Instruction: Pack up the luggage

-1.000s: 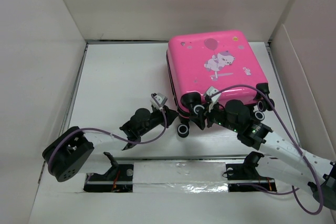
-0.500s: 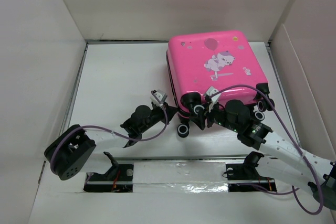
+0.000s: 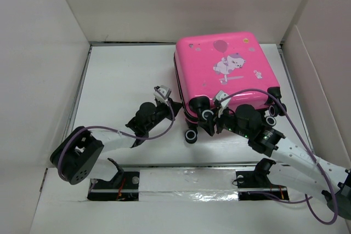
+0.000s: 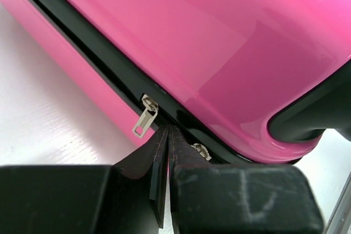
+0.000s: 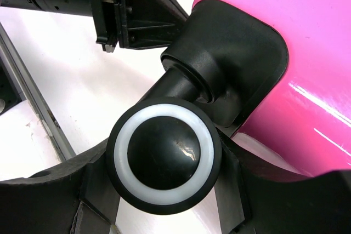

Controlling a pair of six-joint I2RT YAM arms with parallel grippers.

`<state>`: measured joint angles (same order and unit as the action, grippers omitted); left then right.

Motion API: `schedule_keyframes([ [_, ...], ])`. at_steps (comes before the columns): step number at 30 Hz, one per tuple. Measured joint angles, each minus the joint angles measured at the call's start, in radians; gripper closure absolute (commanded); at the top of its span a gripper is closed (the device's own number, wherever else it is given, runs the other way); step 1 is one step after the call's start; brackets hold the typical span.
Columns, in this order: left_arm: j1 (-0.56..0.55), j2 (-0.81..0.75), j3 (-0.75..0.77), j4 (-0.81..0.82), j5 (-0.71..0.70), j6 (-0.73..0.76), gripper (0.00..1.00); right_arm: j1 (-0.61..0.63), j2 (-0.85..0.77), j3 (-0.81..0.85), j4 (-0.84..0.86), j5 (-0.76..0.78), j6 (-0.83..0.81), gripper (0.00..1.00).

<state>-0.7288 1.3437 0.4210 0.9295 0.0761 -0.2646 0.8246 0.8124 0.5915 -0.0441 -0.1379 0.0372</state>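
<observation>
Seemingly shut on nothing, the left gripper (image 4: pixel 168 154) is pressing its jaws together, tips nosing the zip seam (image 4: pixel 109 75); whether they are catching a slider is hard to tell. A zipper pull (image 4: pixel 143 119) is hanging just left of them. The right gripper (image 3: pixel 211 120) is clamping a wheel (image 5: pixel 164 160). The luggage (image 3: pixel 227 69) is lying closed and flat beyond both grippers, its seam running up-left from the left arm's tips, which are nearer the zip.

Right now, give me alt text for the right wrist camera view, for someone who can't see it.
A black suitcase wheel with a white ring fills the centre, pinched between the right gripper's two black fingers. Behind it, the wheel's black corner housing joins the glossy pink luggage, which lies on a white table.
</observation>
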Motion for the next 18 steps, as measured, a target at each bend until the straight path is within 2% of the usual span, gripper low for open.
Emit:
schedule_keyframes([
  [7,0.002,-0.024,-0.008,-0.015,0.021,-0.001,0.99,0.0,0.0,-0.002,0.003,0.0,0.0,1.0],
  [8,0.002,-0.047,-0.023,-0.019,0.021,-0.003,0.95,0.0,0.0,-0.002,0.004,0.0,0.0,1.0],
  [9,0.002,-0.072,-0.039,-0.024,0.021,-0.006,0.86,0.0,0.0,-0.002,0.004,0.0,0.0,1.0],
  [11,0.002,-0.117,-0.061,-0.035,0.024,-0.013,0.8,0.0,0.0,-0.002,0.004,0.0,0.0,1.0],
  [18,0.003,-0.138,-0.07,-0.05,0.091,-0.024,0.85,0.0,0.0,-0.002,0.004,0.001,0.0,1.0],
])
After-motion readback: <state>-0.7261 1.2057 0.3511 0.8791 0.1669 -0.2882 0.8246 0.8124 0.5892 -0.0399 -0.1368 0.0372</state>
